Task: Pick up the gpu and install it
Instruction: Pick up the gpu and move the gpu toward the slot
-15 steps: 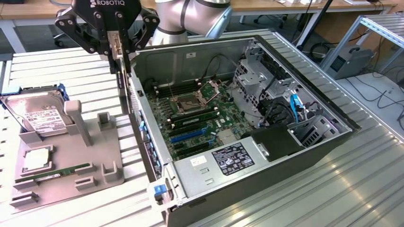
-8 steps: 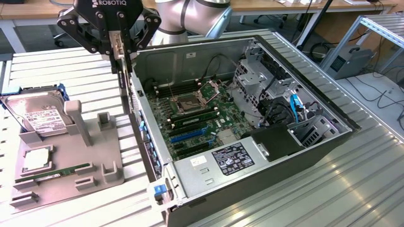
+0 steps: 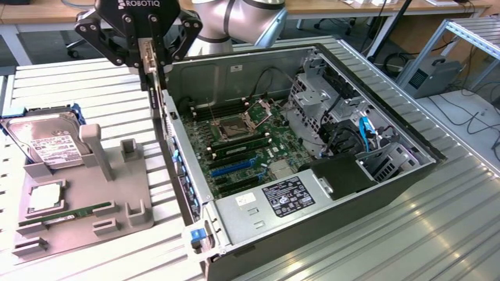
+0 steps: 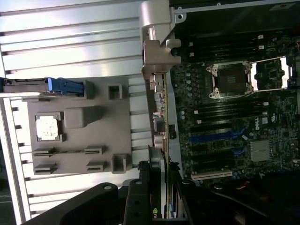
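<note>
**Reporter:** What is the setting, widest first?

**Technician:** A slatted metal desk [image 3: 437,234] carries an open computer case [image 3: 394,193]. The case lies on its side with the motherboard [image 3: 242,146] facing up. A gray parts fixture [image 3: 78,199] sits at the exterior view's left.

**Reporter:** And the gpu?

**Technician:** The gpu [image 4: 162,117] hangs edge-on from the jaws, over the case's rear wall, between fixture and motherboard. It is clear of the blue expansion slots [image 4: 216,137]. Its silver bracket [image 4: 157,42] is the end farthest from the grip.

**Reporter:** How would it handle?

**Technician:** By the look of it, light and stiff, but fragile. It is a thin board with bare components on its faces and a contact edge that should not be knocked. The sound hold is on the two flat faces, away from bracket and contacts. Thin and smooth, it could pivot in a pinch if bumped against the case.

**Reporter:** The arm's pose?

**Technician:** The silver arm [image 3: 234,17] comes in from the top of the exterior view, wrist turned straight down. The gripper [image 4: 161,187] points at the desk, its jaws drawn in to a narrow gap and clamped on the card's faces.
</note>
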